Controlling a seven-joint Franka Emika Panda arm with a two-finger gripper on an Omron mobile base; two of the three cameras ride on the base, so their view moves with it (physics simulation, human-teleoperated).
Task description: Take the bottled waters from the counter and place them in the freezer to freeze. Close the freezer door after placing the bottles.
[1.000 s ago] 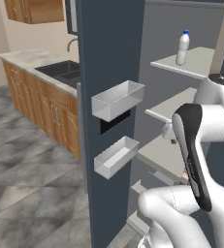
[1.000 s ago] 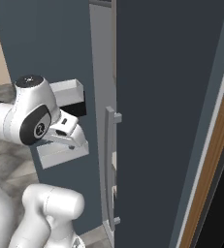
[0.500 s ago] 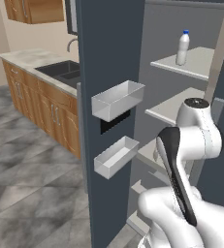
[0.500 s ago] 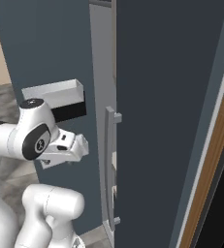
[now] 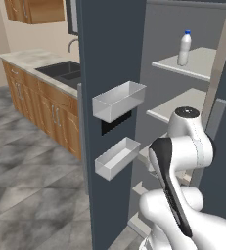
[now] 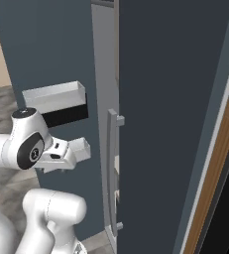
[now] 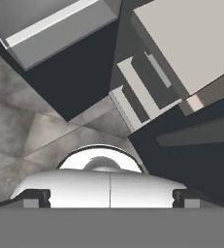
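One blue-capped bottle point(image 5: 184, 48) is shelved; freezer door point(image 5: 112, 97) open. Jaw state is open. Clearance from door bins point(image 5: 119, 100) advised.

So one small clear plastic water bottle with a blue cap and pale label point(image 5: 184, 48) can be seen standing upright on the upper pale grey shelf point(image 5: 195, 64) inside the tall dark slate-grey freezer point(image 5: 183, 97), set towards the shelf's left end. The cap colour is small but reads as blue.

The tall dark grey freezer door point(image 5: 112, 58) is swung wide open, with two clear plastic bins point(image 5: 119, 100) mounted on its inner face, one above the other.

The beige marbled stone counter point(image 5: 33, 61) over brown wooden cabinets is seen off to the left, with a dark sink point(image 5: 65, 70) set into it.
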